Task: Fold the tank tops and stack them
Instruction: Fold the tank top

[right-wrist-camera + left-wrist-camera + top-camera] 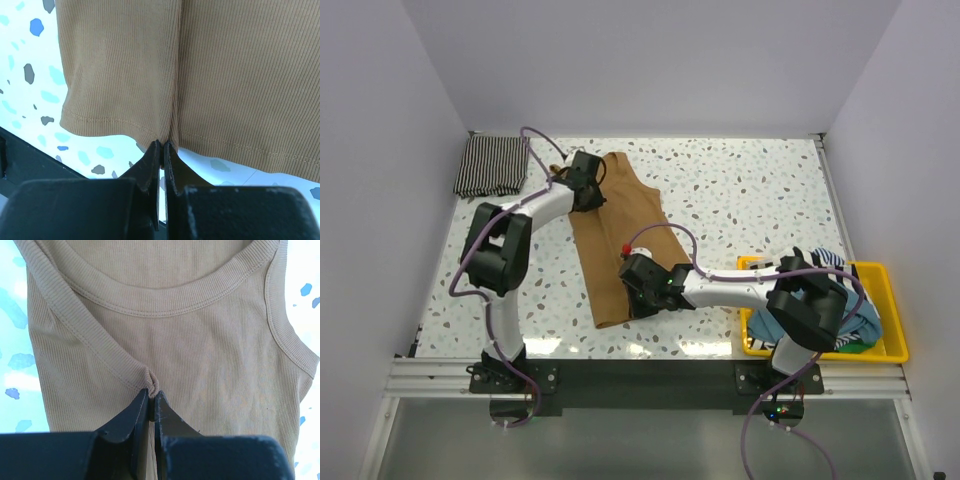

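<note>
The tan-brown tank top [618,240] lies lengthwise on the speckled table, neck end far, hem near. My left gripper [586,186] is shut on a pinch of its armhole edge [153,386] below the neckline [165,305]. My right gripper [642,285] is shut on a pinch of its bottom hem [165,140], the cloth [200,70] puckered into a crease above the tips. A folded black-and-white striped tank top [491,165] lies at the far left corner. More tops [850,300], teal and striped, sit in the yellow bin.
A yellow bin [892,320] stands at the near right, behind my right arm. White walls close in the table on three sides. The metal rail [640,375] with the arm bases runs along the near edge.
</note>
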Available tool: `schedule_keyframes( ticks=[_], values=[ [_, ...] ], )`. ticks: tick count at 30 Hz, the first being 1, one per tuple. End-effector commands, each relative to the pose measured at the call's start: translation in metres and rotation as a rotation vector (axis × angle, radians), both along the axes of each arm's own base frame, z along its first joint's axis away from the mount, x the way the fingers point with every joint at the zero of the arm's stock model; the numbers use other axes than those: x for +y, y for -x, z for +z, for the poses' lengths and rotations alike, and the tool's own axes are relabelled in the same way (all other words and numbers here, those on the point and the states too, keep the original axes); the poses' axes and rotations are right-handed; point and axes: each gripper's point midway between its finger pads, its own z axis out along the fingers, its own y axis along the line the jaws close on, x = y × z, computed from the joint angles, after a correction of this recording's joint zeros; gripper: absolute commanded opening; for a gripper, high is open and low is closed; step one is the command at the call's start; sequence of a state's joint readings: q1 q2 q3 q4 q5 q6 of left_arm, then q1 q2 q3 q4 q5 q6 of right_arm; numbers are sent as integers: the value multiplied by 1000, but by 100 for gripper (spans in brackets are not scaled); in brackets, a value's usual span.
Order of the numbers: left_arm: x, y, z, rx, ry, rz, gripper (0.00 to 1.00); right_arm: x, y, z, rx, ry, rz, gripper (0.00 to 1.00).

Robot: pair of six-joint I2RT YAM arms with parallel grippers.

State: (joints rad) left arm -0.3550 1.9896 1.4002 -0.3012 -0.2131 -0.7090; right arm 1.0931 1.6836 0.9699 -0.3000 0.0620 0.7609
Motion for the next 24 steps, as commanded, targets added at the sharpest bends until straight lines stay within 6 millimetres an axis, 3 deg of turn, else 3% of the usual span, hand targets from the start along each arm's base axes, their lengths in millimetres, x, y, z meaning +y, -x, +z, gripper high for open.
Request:
schedule_keyframes(
  ticks=[1, 4, 6, 8, 14, 19, 24],
  values=[
    [-4, -13, 8, -60, -6, -21, 12, -5, 4, 5, -3, 2, -15, 0],
    [-4, -13, -2, -45, -16, -25, 17, -8, 2, 7, -14, 5, -29, 4],
    [-4, -13, -6, -37, -23, -30, 21, -12, 2, 8, -20, 15, -40, 13],
    [-4, -13, -7, -40, -26, -36, 31, -14, -2, 16, -47, 9, -55, 24],
    [-7, -24, 16, -107, -16, -46, 56, -29, -15, 50, -151, 35, -94, 43],
    [-10, -32, 53, -184, 6, -50, 63, -21, -18, 67, -224, 72, -58, 43],
    [-4, -24, 67, -192, 17, -19, 62, 2, -19, 53, -217, 92, 12, 29]
  ],
)
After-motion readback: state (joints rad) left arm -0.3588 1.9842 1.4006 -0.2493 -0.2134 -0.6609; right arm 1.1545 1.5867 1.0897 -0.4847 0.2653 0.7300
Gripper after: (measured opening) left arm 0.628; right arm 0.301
